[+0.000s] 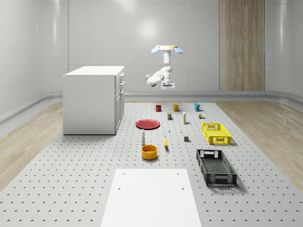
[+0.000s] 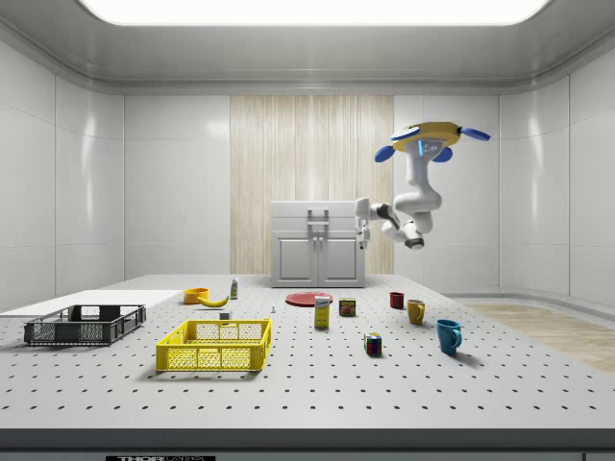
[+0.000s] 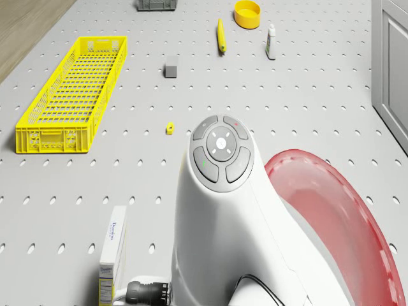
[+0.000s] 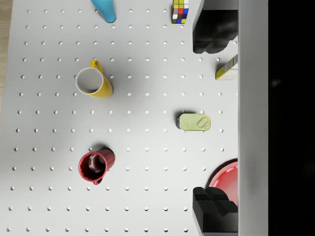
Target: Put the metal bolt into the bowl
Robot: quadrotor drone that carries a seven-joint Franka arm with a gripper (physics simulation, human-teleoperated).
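Observation:
The orange-yellow bowl (image 1: 149, 152) (image 3: 247, 13) stands near the front of the perforated table, beside a white bottle (image 1: 143, 137). A tiny grey piece that may be the metal bolt (image 1: 169, 130) (image 2: 274, 309) lies on the table between the red plate (image 1: 148, 124) and the banana (image 1: 165, 142). My drone (image 1: 166, 48) (image 2: 437, 134) hovers high over the far part of the table. The gripper (image 1: 168, 85) (image 2: 363, 229) (image 4: 206, 123) hangs far above the mugs, open and holding nothing. In the drone view my arm (image 3: 223, 210) hides the table beside the plate.
Below the gripper are a red mug (image 4: 96, 165), a yellow mug (image 4: 93, 82), a green can (image 4: 195, 122) and a blue mug (image 4: 104, 10). A yellow crate (image 1: 216, 133) and a black crate (image 1: 216, 166) lie at the whole-scene view's right. A white cabinet (image 1: 93, 99) stands at its left.

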